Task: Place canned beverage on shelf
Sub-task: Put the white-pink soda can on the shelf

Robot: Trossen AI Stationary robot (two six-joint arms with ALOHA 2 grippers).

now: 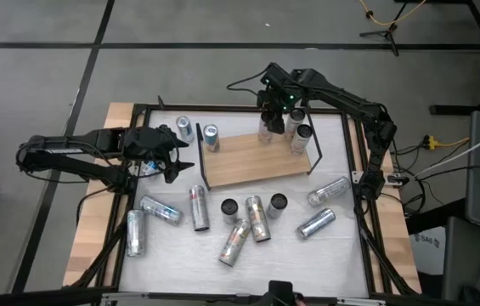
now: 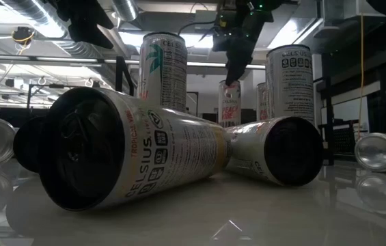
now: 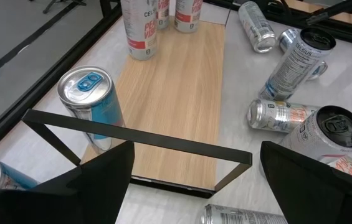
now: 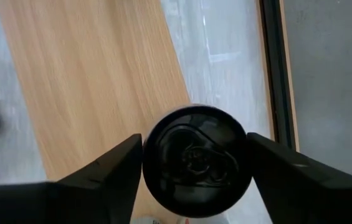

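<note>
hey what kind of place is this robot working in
Probably a robotics lab or workshop: bare ceiling ducts overhead, a tripod and loose cables on the grey floor, and a framed white table strewn with cans.

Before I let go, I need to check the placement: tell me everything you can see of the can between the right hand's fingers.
The can stands upright on the shelf, at its far end, at the edge. From above it shows a dark round top with a pull tab; its side, in the low view, is pale with red print. It looks like metal and unopened. The right hand straddles it from above, a finger close on either side; whether they press it is unclear. Two more upright cans stand next to it.
</note>
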